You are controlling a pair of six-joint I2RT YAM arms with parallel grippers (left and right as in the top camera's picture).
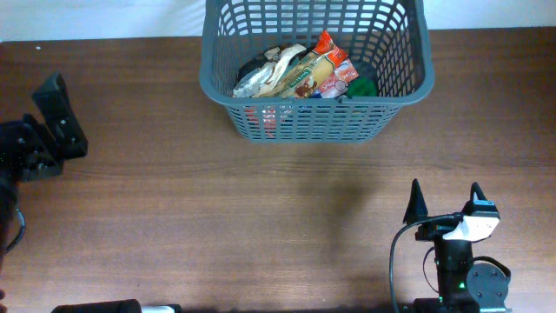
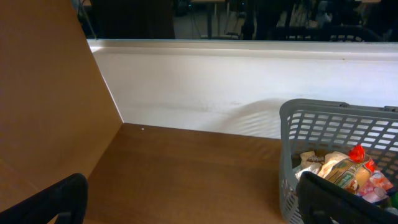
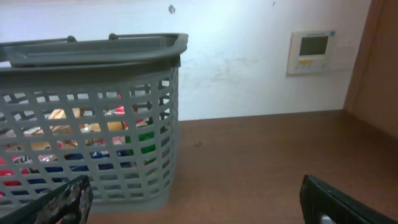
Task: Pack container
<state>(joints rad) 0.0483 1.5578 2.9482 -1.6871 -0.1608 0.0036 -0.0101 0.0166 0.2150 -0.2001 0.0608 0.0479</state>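
Observation:
The container [image 1: 287, 102], a large dark grey lattice basket, stands at the far middle of the table. It holds several grocery packets [image 1: 300, 74], including a beige one and a red-topped one. My left gripper [image 1: 54, 130] is open and empty at the table's left edge, far from the container. In the left wrist view the container [image 2: 323, 107] is at the right, behind my open fingers [image 2: 193, 205]. My right gripper [image 1: 445, 198] is open and empty near the front right. In the right wrist view the container [image 3: 93, 50] is at the left, beyond my fingers [image 3: 199, 205].
The brown wooden table [image 1: 217, 217] stretches between both grippers and the container. A white wall runs behind the table. A wooden side panel [image 2: 43, 93] stands at the left. A wall thermostat [image 3: 313, 51] hangs at the right.

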